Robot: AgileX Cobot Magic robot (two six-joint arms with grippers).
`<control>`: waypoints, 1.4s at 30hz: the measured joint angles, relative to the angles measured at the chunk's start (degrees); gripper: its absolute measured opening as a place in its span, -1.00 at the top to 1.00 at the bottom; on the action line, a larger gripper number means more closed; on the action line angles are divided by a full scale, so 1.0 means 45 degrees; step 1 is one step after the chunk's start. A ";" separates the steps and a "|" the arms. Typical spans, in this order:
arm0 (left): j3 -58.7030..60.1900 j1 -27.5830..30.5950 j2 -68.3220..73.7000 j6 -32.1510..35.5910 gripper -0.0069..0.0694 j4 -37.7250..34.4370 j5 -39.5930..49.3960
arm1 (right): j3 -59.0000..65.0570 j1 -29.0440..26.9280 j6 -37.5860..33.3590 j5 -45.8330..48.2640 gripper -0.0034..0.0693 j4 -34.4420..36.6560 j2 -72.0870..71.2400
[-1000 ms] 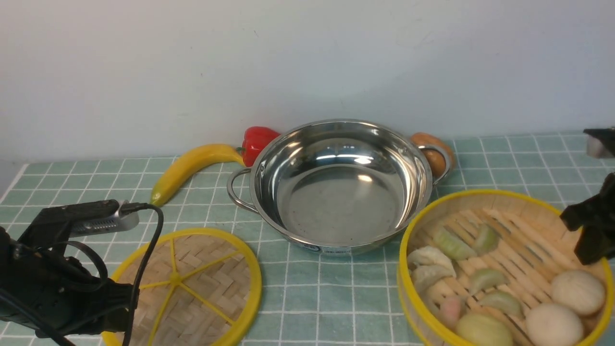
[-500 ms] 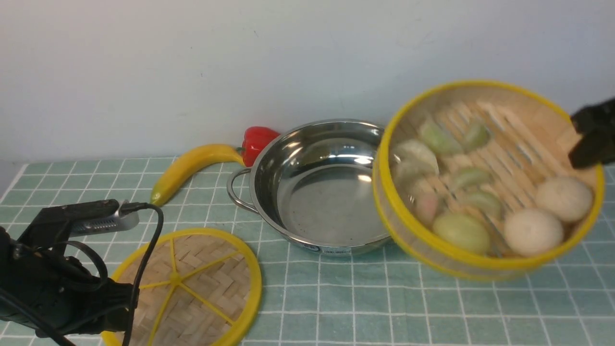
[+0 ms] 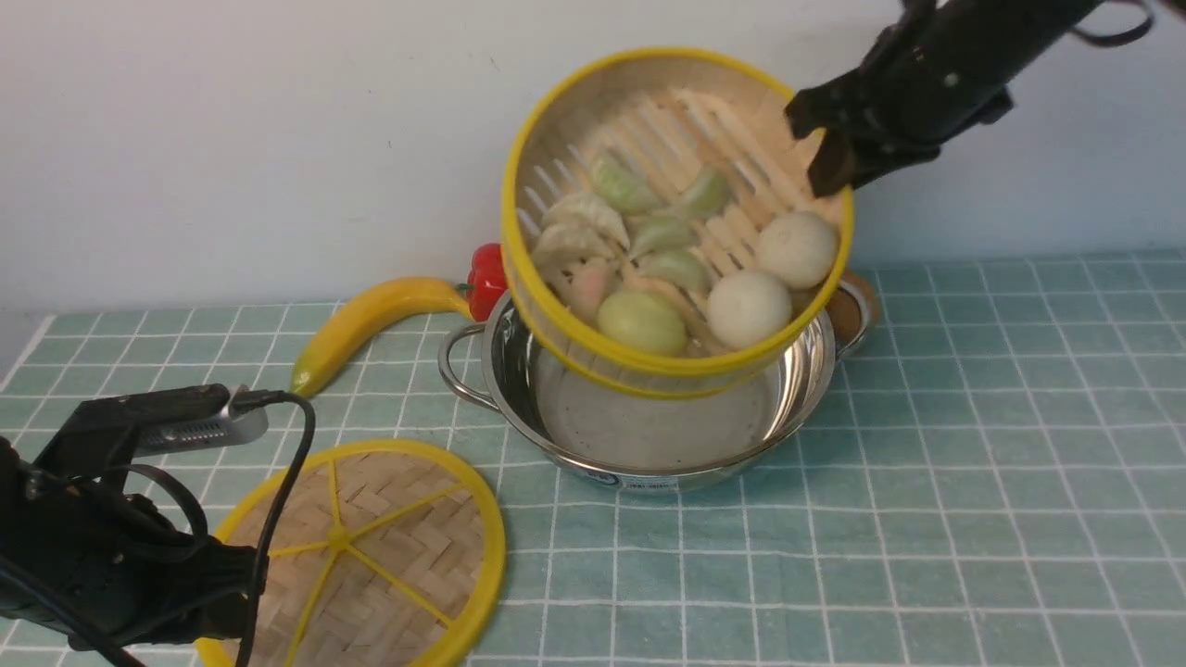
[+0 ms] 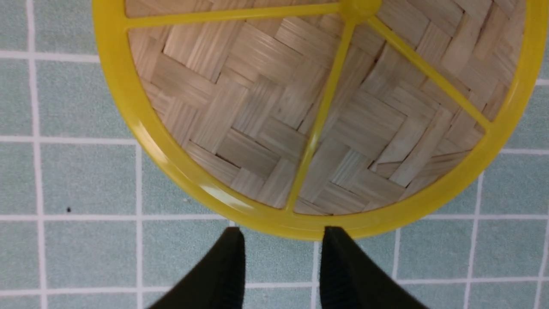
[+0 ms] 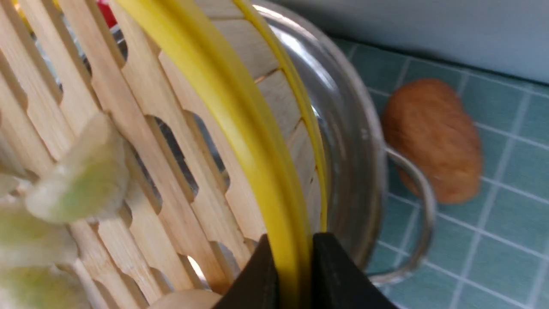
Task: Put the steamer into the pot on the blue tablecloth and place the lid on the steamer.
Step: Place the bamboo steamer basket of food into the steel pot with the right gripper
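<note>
Two arms in view, one of them loaded.

Right gripper (image 3: 827, 157): pinches the far-right rim of the steamer (image 3: 649, 369). Right wrist view shows one finger inside and one outside the yellow rim, pressed tight on it.

Steamer: off the blue tablecloth (image 3: 927, 463), in the air above the pot (image 3: 649, 431). It is tilted steeply, with its open face toward the near side. Its low near edge hangs within the pot's rim; contact cannot be told. Dumplings (image 3: 630, 190) and two pale buns (image 3: 749, 308) lie on the slats toward the low side.

Pot: upright on the cloth, middle of the scene.

Lid (image 3: 389, 547): flat on the cloth, near-left of the pot and apart from it.

Left gripper (image 4: 281, 234): fingers spread, nothing between them, tips right at the lid's rim.

Banana (image 3: 371, 320) and red pepper (image 3: 486, 273) lie far-left of the pot. Brown oval item (image 5: 431, 137) lies just beyond the pot's right handle.
</note>
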 joint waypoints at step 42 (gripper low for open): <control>0.0000 0.0000 0.0000 0.0000 0.18 0.0000 -0.0168 | -0.2183 0.0248 0.0646 -0.0046 0.46 -0.0591 0.4113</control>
